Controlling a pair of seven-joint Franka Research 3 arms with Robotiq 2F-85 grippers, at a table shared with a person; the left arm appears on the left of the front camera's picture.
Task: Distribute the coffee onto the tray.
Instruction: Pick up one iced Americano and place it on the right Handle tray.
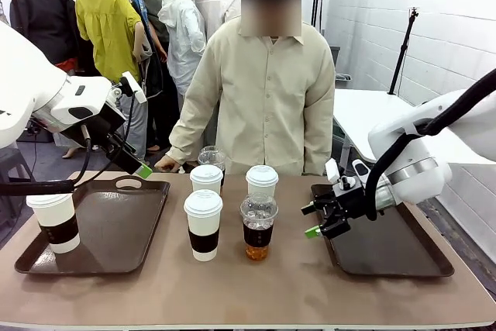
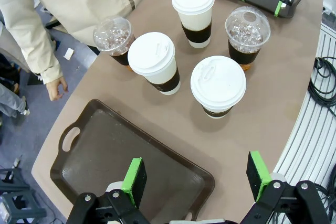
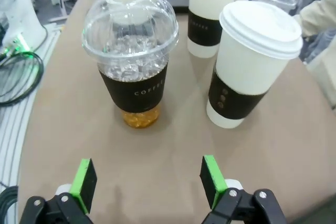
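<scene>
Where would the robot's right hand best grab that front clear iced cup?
Around its dark sleeve, coming level from the side of the right tray. The cup stands upright, its dome lid is rounded, and the open right hand faces it across bare table.

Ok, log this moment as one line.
stage: one paper cup on left tray, five cups mid-table | left jaws: open, over left tray | right jaws: open, facing front clear cup

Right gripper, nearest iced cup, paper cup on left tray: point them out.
right gripper (image 1: 310,220), front view, midway between its fingertips
iced cup (image 1: 257,236), front view, dark sleeve
paper cup (image 1: 58,230), front view, dark sleeve
</scene>
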